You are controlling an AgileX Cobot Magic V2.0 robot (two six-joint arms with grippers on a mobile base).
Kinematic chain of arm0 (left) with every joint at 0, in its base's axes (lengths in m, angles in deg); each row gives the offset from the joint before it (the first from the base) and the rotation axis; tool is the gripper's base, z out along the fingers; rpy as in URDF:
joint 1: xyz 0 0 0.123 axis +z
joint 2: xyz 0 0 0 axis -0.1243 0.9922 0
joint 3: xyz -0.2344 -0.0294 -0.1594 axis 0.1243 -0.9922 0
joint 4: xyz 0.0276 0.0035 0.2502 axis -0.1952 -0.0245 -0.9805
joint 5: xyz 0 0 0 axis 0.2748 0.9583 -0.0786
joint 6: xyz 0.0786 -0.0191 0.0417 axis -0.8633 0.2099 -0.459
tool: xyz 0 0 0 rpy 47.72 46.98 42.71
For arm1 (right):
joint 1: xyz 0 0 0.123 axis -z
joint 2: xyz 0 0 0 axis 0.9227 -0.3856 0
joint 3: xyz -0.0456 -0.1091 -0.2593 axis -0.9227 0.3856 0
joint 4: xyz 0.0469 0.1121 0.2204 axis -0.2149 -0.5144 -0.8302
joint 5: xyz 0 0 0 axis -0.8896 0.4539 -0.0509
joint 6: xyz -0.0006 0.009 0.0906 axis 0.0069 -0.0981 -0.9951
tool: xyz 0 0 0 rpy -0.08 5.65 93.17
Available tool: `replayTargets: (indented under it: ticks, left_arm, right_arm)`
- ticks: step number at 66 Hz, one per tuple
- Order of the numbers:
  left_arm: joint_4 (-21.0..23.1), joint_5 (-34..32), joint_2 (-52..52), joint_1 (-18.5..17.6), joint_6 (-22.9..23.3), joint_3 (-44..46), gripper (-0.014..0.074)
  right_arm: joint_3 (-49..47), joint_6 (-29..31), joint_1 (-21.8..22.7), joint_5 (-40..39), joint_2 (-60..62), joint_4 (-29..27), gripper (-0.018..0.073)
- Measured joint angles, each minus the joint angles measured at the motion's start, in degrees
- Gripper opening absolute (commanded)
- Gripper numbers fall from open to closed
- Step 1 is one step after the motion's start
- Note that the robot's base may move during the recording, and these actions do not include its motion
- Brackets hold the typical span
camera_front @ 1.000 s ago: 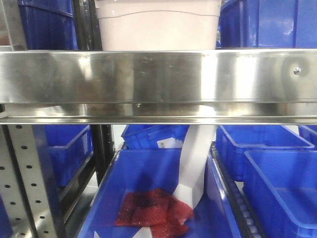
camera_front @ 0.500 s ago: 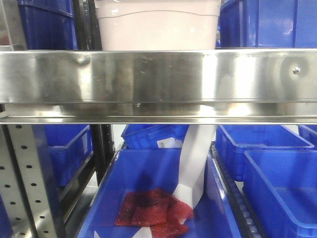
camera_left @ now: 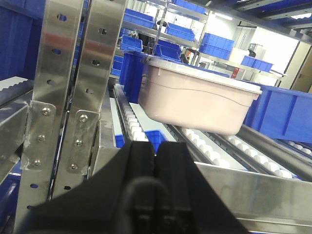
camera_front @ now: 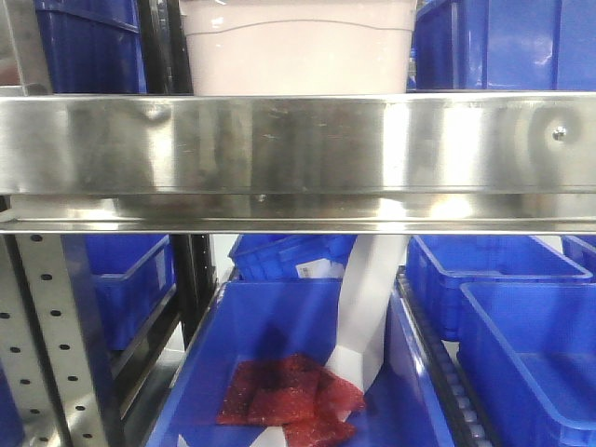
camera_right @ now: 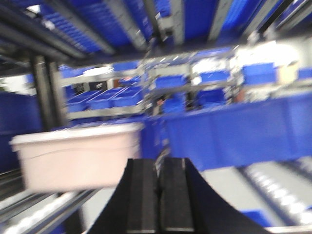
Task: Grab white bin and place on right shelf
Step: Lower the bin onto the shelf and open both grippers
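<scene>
Exterior front-facing view: the white bin (camera_front: 298,47) sits on the upper shelf (camera_front: 298,144), behind its front rail. Left wrist view: the left hand (camera_left: 156,161) is pressed together, empty, short of the bin. Right wrist view, blurred: the right hand (camera_right: 158,190) is likewise pressed together.

1. The front camera is facing, close up and level, the shiny stainless-steel shelf rail (camera_front: 298,144).
2. The left wrist camera is looking over black closed fingers (camera_left: 156,161) beyond that rail.
3. The blurred right wrist camera is sharing the pale pinkish-white plastic tub (camera_right: 80,156).

White bin (camera_left: 195,100) rests on upper shelf (camera_left: 253,183) beyond closed left gripper (camera_left: 156,163).
</scene>
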State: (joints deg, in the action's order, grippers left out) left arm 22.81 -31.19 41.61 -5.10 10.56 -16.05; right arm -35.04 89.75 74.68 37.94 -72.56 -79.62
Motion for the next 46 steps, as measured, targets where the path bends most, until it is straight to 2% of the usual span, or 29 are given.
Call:
replayTargets:
  ticks: [8, 19, 29, 46]
  left_arm:
    - [0.0, 0.0, 0.0, 0.0, 0.0, 0.0, -0.0118]
    - [0.0, 0.0, 0.0, 0.0, 0.0, 0.0, -0.0118]
    - [0.0, 0.0, 0.0, 0.0, 0.0, 0.0, -0.0118]
    - [0.0, 0.0, 0.0, 0.0, 0.0, 0.0, -0.0118]
  right_arm:
    - [1.1, 0.0, -1.1, 3.2, 0.0, -3.1, 0.0033]
    - [1.3, 0.0, -1.2, 8.8, 0.0, -3.5, 0.0033]
    - [1.3, 0.0, -1.2, 7.7, 0.0, -3.5, 0.0033]
    - [1.8, 0.0, -1.2, 0.0, 0.0, -3.7, 0.0033]
